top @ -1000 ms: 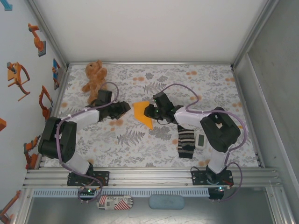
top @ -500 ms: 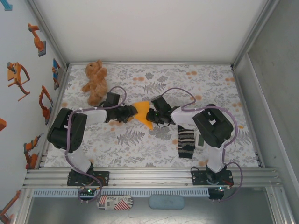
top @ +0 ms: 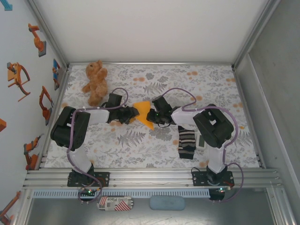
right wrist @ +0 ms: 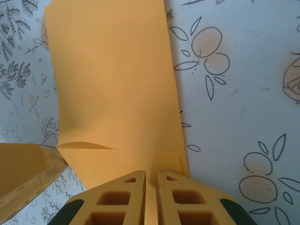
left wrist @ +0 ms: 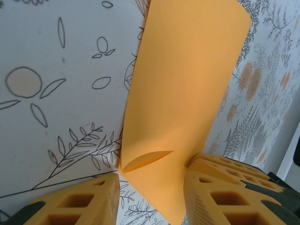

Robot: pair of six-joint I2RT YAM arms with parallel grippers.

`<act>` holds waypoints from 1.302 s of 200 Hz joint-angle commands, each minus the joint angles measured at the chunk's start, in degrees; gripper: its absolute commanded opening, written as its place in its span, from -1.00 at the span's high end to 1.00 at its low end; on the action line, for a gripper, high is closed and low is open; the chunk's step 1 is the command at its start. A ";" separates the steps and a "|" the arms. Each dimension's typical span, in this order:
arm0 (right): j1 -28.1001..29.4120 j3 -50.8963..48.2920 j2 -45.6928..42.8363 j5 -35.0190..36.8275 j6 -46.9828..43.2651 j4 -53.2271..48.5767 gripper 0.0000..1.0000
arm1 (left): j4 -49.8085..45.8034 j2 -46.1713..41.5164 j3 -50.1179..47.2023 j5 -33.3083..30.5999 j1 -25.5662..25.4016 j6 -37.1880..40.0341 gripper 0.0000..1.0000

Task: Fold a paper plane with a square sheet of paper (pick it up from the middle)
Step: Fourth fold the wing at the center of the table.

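Paper: the sheet of paper (top: 143,116), orange-yellow and partly folded to a point, sits mid-table between the two grippers, bowed rather than flat on the flowered table (top: 140,145).
Right side: the right gripper (right wrist: 151,177) has its jaws pinched together on the sheet's edge, the paper running into the slit between them.
Left side: the left gripper (left wrist: 152,174) has its jaws apart with the sheet passing between them; the paper brushes one finger (left wrist: 220,187) and clears the other.
Change, left: a second ago this gripper was well apart from the paper, off to its left; it has since slid in to the sheet's left edge, its elbow drawn toward the middle.
Change, right: the pinch is as before; the gripper has come down slightly.
Change, paper: nearly the same spot.
Surroundings: teddy bear (top: 95,82) at far left, striped sock (top: 186,142) and small white device (top: 201,140) by the right arm, all unmoved.
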 commanded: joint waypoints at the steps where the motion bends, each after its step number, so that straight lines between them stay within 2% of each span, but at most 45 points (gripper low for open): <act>1: -0.43 0.09 2.01 0.92 0.69 -1.38 0.73 | 0.52 0.99 1.66 0.63 -0.20 -0.72 0.22; 72: -0.52 -0.37 1.89 0.22 1.05 0.25 0.73 | 0.70 2.34 2.64 0.91 -0.40 -1.37 0.22; 119: -0.57 -0.74 1.37 0.46 0.61 -0.24 0.73 | 6.58 2.86 2.54 6.08 -0.21 -2.30 0.30; 158: -0.79 -1.02 0.85 0.15 0.52 0.24 0.73 | 6.13 3.33 2.29 6.78 -0.05 -1.30 0.45; 227: -1.01 -1.33 -0.30 -0.57 -0.41 2.24 0.70 | 4.91 3.72 2.55 6.65 0.14 0.06 0.56; 250: -1.13 -1.69 -1.76 -0.89 -1.02 3.11 0.65 | 5.00 3.54 2.57 6.65 0.38 0.14 0.67; 260: -1.46 -1.81 -3.20 -1.16 -2.17 2.98 0.61 | 5.12 3.54 2.71 6.67 0.52 0.24 0.79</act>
